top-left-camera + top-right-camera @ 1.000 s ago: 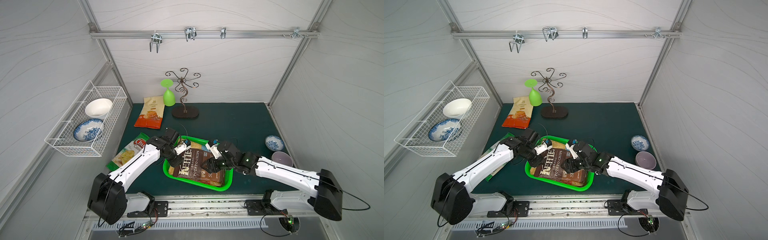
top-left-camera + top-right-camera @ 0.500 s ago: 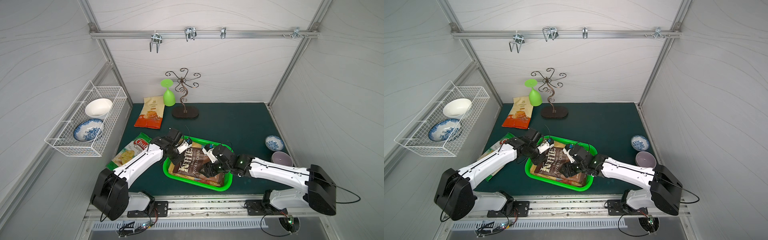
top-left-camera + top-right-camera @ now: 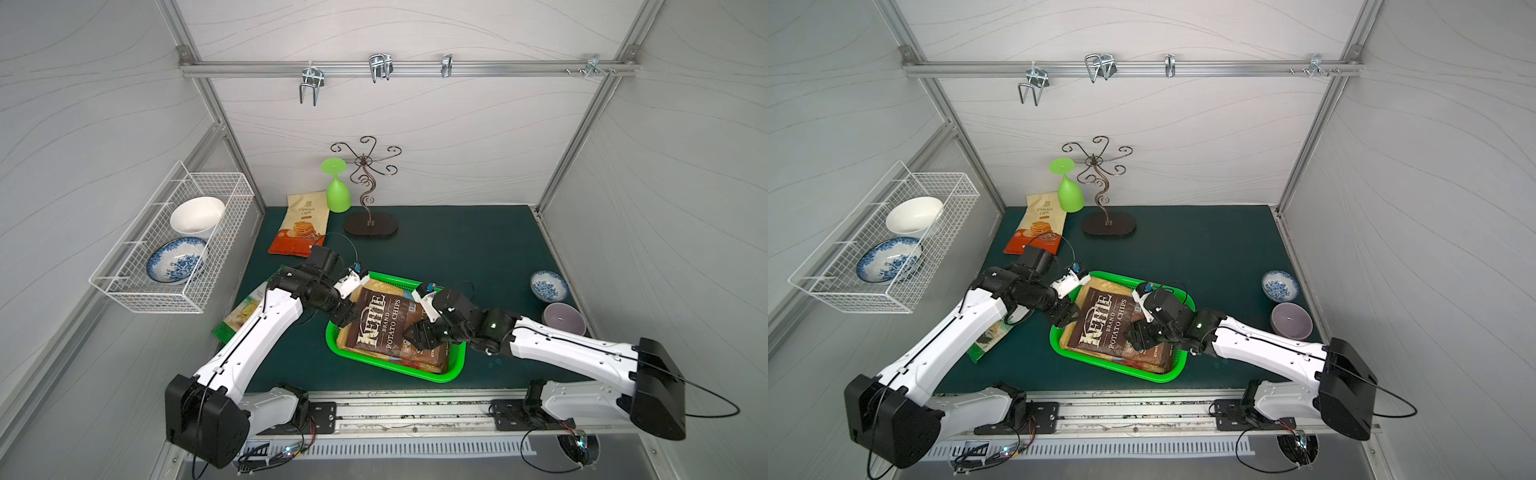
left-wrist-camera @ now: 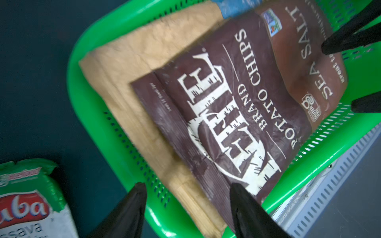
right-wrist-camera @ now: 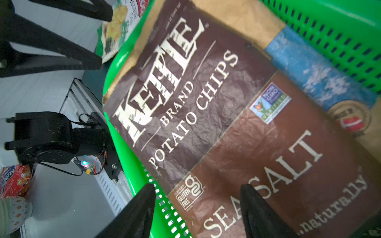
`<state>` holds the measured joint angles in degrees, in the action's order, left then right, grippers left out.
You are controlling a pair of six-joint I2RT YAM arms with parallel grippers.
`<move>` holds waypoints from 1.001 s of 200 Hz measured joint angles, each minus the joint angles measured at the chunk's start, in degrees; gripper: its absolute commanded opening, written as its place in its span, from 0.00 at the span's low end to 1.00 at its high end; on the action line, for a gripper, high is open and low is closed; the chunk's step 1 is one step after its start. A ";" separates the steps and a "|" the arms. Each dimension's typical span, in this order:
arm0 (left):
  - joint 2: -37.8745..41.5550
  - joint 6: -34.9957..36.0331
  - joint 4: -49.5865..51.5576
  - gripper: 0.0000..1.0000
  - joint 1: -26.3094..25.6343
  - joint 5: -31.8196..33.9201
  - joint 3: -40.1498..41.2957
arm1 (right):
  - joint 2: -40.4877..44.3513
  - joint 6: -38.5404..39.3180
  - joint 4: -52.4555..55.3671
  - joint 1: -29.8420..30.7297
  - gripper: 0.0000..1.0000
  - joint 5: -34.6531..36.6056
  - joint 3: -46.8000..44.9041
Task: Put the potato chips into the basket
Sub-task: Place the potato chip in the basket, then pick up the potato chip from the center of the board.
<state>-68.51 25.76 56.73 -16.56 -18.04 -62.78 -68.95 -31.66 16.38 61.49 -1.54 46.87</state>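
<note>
Left arm (image 3: 257, 332) and right arm (image 3: 561, 345) lean over the basket (image 3: 390, 365), jaws parted, empty, above the Kettle bag (image 3: 378, 324).

The basket (image 3: 415, 371) sits front and centre on the table (image 3: 457, 249). In it, the Kettle bag (image 3: 380, 322) lies on top of another bag (image 4: 144, 51). A further chip bag (image 3: 243, 311) lies left of the basket. The Cassava Chips bag (image 3: 301, 228) lies back left, beside the upturned goblet (image 3: 337, 195) and the scroll stand (image 3: 370, 224). Far right, the rear bowl (image 3: 548, 286) sits just behind the front bowl (image 3: 564, 319).

White arms (image 3: 257, 336), black joints (image 3: 316, 291); left pincer (image 4: 187, 186), right pincer (image 5: 198, 186) black.
</note>
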 measured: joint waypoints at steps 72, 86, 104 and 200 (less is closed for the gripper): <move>3.54 -1.84 -4.96 0.71 9.66 10.51 4.92 | 2.10 -0.07 -0.07 0.00 0.69 2.93 -1.40; 3.65 -0.66 -7.45 0.70 11.02 15.28 8.87 | 2.10 -0.07 -0.04 0.00 0.69 3.08 -1.79; 4.04 1.60 -9.09 0.70 13.44 19.23 13.38 | 2.10 -0.04 -0.07 0.00 0.69 3.10 -2.05; 7.76 20.46 -15.23 0.67 25.14 25.99 27.39 | 0.52 -0.04 -0.76 -0.24 0.70 2.80 -2.19</move>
<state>-60.75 46.22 41.50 8.58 7.94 -35.40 -68.42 -31.70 15.62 61.25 1.26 44.69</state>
